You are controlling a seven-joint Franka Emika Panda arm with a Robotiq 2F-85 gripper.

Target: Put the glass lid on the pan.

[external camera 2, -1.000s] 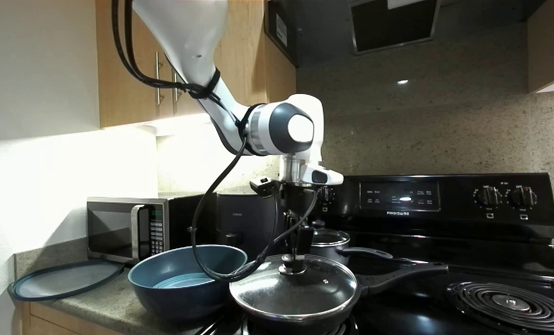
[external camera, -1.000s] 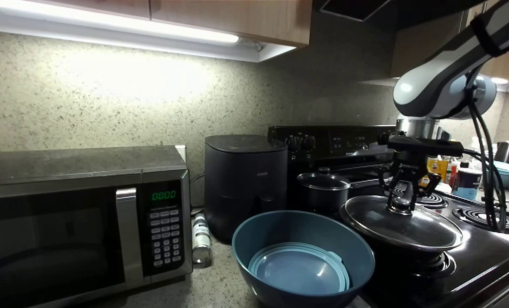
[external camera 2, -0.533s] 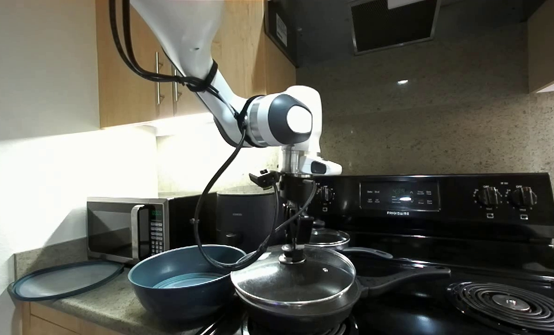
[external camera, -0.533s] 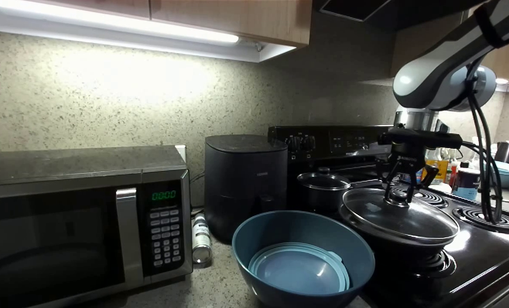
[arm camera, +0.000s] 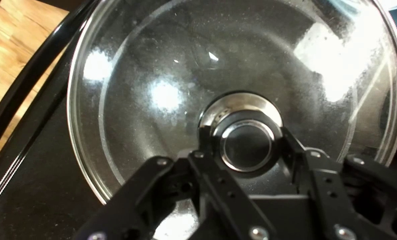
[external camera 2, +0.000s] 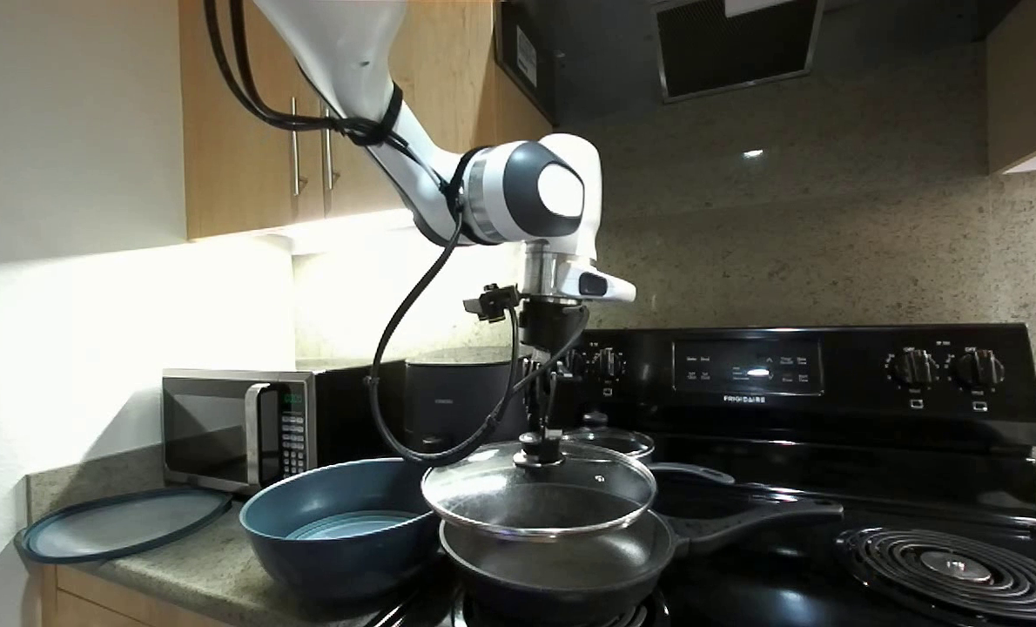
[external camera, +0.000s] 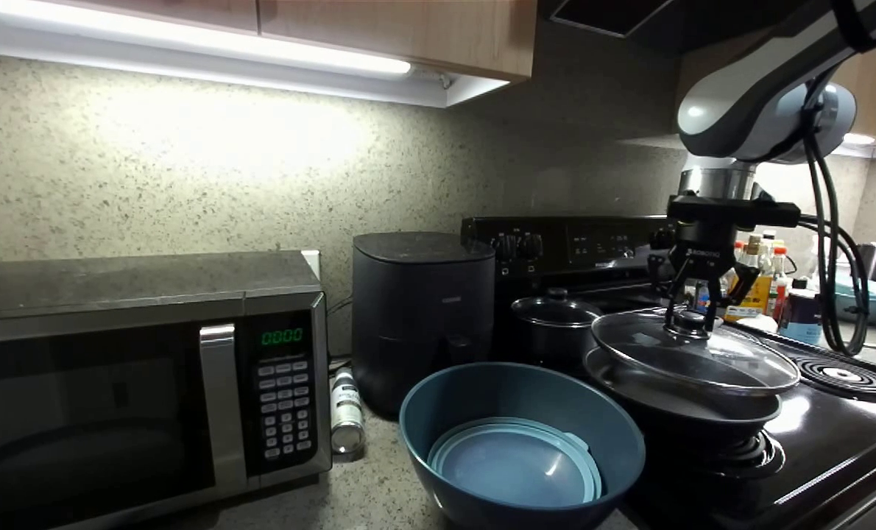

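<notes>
The glass lid (external camera: 710, 361) hangs above the pan, with a gap between its rim and the pan's rim in both exterior views. It also shows in an exterior view (external camera 2: 518, 505) and fills most of the wrist view (arm camera: 171, 60). My gripper (external camera: 690, 318) is shut on the lid's dark centre knob (arm camera: 247, 145), one finger on each side. The black pan (external camera 2: 561, 562) sits on a burner below the lid, its dark interior partly covered from view. Its handle (external camera 2: 762, 521) points away from the blue bowl. The lid sits slightly tilted and a little off the pan's centre.
A large blue bowl (external camera: 511, 390) with smaller pale blue pieces inside stands beside the pan. A smaller lidded dark pot (external camera: 556, 340) stands behind. A black air fryer (external camera: 423, 316) and a microwave (external camera: 114, 397) stand along the wall. A bare coil burner (external camera 2: 953, 562) lies beyond the handle.
My gripper has risen with the lid held by its knob. The lid was down at the pan's rim one second ago and now hangs clear above it. The pan has not moved.
</notes>
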